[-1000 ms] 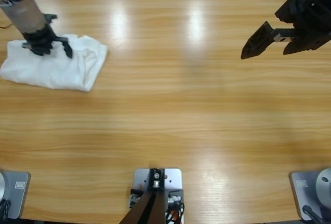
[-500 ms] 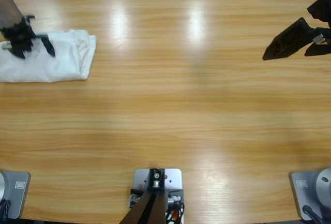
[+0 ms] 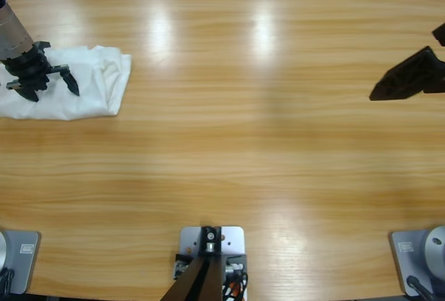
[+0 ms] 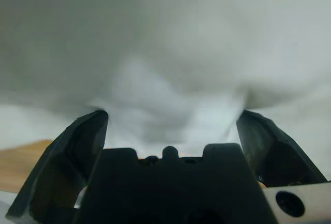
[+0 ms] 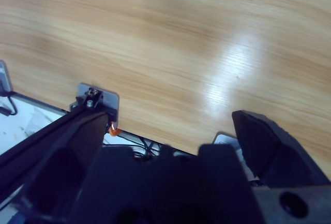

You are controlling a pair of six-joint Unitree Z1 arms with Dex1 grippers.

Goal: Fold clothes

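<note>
High view is showing the left gripper [image 3: 42, 80], jaws spread wide, dragging the folded T-shirt [image 3: 90, 82] leftward while the right gripper [image 3: 410, 78], also agape, is retreating.

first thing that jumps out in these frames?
The white T-shirt, bunched in a folded heap at the table's far left, with the left gripper standing open right over it; white cloth fills the left wrist view. The right gripper, also open, hangs at the far right edge over bare wood.
</note>
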